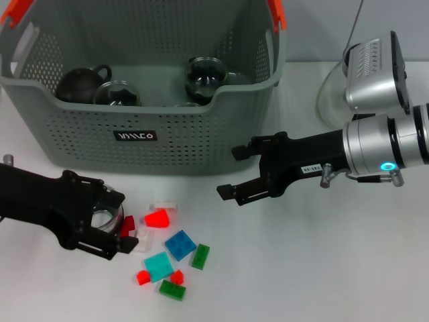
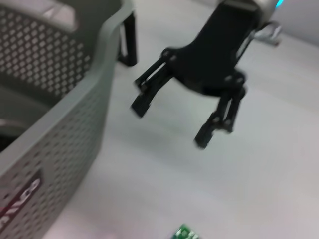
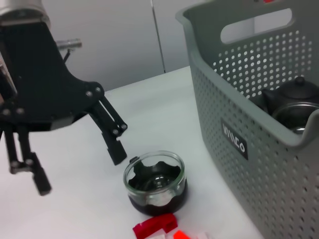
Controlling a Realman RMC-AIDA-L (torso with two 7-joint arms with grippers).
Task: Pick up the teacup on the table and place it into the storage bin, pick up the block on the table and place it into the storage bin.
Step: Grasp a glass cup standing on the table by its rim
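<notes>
While small glossy plastic blocks (image 1: 180, 245), ten or so in red, green, blue, teal and clear, lie scattered nearest, the left gripper (image 1: 120, 225) hangs spread wide above and short of a round glass teacup (image 1: 104, 218) without gripping it. Beyond, the right gripper (image 1: 236, 172) hovers empty, fingers apart, before the perforated grey-green storage bin (image 1: 201, 134).

storage bin (image 1: 154, 144): small black label (image 1: 137, 136) on the front wall, white stylised letters, reads roughly "VIVICO", exact spelling unclear. Same label in right wrist view (image 3: 234, 141), looks like "WILCO"-ish, also not certain. Left wrist view catches only part of it, ending roughly in "CO". Right arm: small white sticker (image 1: 309, 170) with dark print, too small to read. No other text.
</notes>
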